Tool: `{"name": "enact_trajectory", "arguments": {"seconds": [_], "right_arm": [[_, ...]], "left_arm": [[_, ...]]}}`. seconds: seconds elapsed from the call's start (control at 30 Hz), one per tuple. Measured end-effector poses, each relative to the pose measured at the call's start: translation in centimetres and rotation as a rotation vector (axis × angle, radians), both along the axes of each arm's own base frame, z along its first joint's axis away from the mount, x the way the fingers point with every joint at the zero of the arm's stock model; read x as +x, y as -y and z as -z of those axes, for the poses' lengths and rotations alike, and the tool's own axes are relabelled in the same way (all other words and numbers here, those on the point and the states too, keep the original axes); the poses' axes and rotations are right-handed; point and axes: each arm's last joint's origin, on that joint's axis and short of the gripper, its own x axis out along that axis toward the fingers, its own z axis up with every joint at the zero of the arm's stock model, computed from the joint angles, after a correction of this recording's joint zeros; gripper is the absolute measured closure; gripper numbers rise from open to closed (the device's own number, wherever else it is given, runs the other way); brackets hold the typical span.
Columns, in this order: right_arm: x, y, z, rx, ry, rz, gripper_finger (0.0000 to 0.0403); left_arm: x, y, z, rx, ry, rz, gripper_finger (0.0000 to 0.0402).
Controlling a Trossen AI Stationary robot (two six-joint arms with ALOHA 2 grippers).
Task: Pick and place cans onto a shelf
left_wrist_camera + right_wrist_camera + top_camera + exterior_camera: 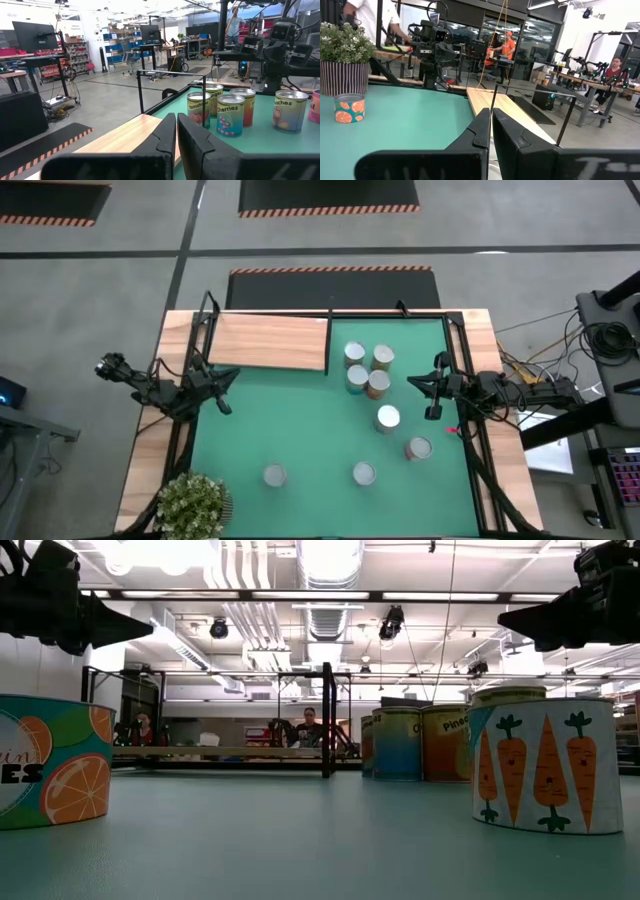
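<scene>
Several small cans stand upright on the green mat (300, 430). A tight group (366, 369) is at the far right, with single cans (388, 418) (418, 448) (363, 473) (275, 475) nearer. The low view shows an orange-print can (50, 765) and a carrot-print can (545, 765) up close. The light-wood shelf (270, 340) lies flat at the mat's far left. My left gripper (228, 385) hovers shut at the left edge, level and above the mat. My right gripper (412, 383) hovers shut at the right edge, near the group. Neither holds anything.
A potted plant (195, 505) stands at the near left corner. Black frame rails run along the table's left and right sides, and a black post (326, 720) stands at the shelf's right end. People show in the room beyond. Cans stand on the mat (300, 410) between the arms.
</scene>
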Motion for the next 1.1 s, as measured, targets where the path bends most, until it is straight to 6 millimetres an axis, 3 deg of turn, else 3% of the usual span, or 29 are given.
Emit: {"name": "enact_trajectory", "arguments": {"seconds": [0.33,0.63,0.73,1.03,1.1], "right_arm": [[0.0,0.0,0.0,0.017,0.004,-0.006,0.0394],[-0.2,0.0,-1.4,0.456,0.232,-0.087,0.0394],[-0.4,0.0,-2.1,0.444,0.299,-0.100,0.0394],[-1.2,0.1,-3.8,0.194,0.453,-0.060,0.0394],[-1.3,0.1,-4.0,0.155,0.453,-0.048,0.0394]], "left_arm": [[0.0,0.0,0.0,0.000,0.000,0.000,0.0402],[0.0,0.0,0.0,0.000,0.000,0.000,0.0402],[0.0,0.0,0.0,0.000,0.000,0.000,0.0402],[0.0,0.0,0.0,0.000,0.000,0.000,0.0402],[0.0,0.0,-0.1,-0.071,0.057,0.005,0.0402]]}}
